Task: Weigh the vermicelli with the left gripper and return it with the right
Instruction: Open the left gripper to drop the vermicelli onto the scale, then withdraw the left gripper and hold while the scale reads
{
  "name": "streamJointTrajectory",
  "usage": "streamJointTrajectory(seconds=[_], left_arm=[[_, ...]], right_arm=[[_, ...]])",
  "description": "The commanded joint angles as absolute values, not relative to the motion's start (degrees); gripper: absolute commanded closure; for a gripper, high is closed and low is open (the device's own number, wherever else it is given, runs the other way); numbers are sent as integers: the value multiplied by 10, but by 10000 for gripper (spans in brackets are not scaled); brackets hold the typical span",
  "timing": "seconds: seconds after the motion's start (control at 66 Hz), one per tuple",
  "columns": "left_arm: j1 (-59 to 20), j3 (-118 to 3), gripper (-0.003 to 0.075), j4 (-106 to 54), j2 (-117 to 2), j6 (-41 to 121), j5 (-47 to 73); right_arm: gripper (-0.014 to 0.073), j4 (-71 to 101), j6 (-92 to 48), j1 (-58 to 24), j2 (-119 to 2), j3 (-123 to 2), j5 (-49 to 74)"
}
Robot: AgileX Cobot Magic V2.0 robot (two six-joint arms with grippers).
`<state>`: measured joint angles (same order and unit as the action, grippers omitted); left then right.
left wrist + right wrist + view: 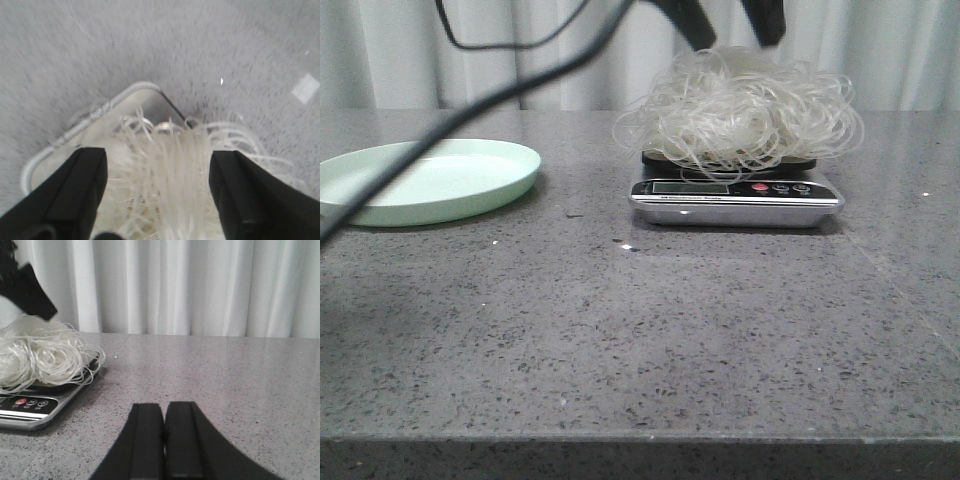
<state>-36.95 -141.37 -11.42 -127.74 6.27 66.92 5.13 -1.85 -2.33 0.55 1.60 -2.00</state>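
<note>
The vermicelli (740,110), a fluffy whitish tangle, rests on the silver kitchen scale (736,200) at mid table. My left gripper (732,32) hangs just above it with jaws open wide; in the left wrist view the black fingers (75,190) stand either side of the strands (165,185) without pinching them. The pale green plate (430,180) sits at the left with nothing on it. My right gripper (163,415) is shut and empty, low over the table to the right of the scale (35,407), with the vermicelli (45,357) in its view.
A black cable (470,105) hangs across the upper left of the front view. White curtains (880,50) close off the back. The grey speckled tabletop (640,340) stretches to the front edge.
</note>
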Motion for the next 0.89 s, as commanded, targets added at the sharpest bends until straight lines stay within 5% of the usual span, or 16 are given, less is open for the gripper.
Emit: streamJointTrajectory(seconds=[0.0,0.515,0.879], left_arm=[[-373,-1477,219,-85,-1225,63,678],[-301,-1473,401,0,-1122,40,723],[-264,-1152,589,11,-952,48,624]], right_arm=[[433,49,-18,-21,16,11,-64],[433,49,-18,-21,16,11,-64],[433,49,-18,-21,16,11,-64]])
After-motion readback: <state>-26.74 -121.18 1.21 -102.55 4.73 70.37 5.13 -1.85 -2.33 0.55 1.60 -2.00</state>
